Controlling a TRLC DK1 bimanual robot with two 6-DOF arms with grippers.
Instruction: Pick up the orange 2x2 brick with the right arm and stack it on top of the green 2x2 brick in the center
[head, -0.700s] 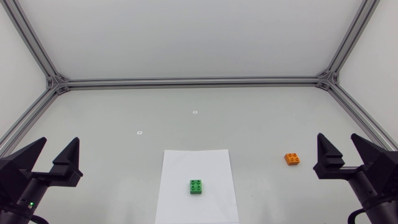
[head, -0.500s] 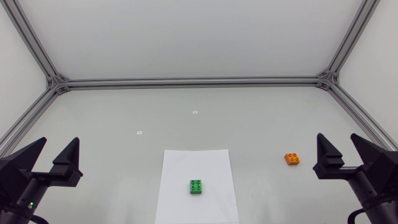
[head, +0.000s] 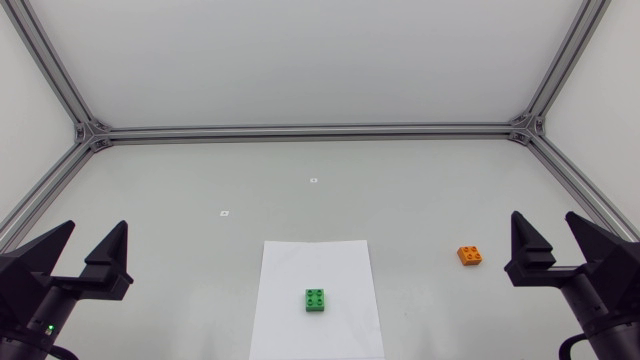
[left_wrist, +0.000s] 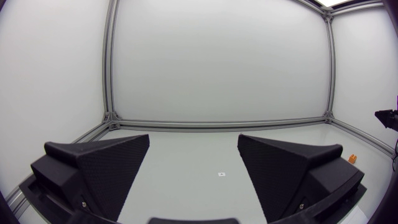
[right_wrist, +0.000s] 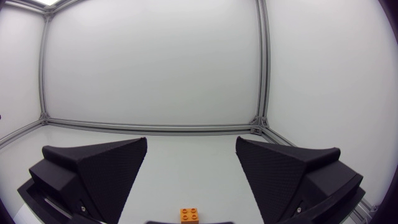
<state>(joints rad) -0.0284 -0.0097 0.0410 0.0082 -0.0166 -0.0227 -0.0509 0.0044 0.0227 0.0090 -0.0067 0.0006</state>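
The right claw (head: 544, 220) holds its fingers wide apart, empty. The orange brick (right_wrist: 190, 215) sits ahead of and below it, centred on the gap between them; the left claw (head: 96, 226), also spread, is far off. Square and studs up, the brick has no long axis, and its sides look slightly skewed. The green brick (head: 316, 300) lies off toward the left claw

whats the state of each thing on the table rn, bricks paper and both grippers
orange brick, studs up, lying free, not gripped
green brick, studs up, on the paper, nothing stacked on it
paper, lying flat
left gripper, open, empty
right gripper, open, empty
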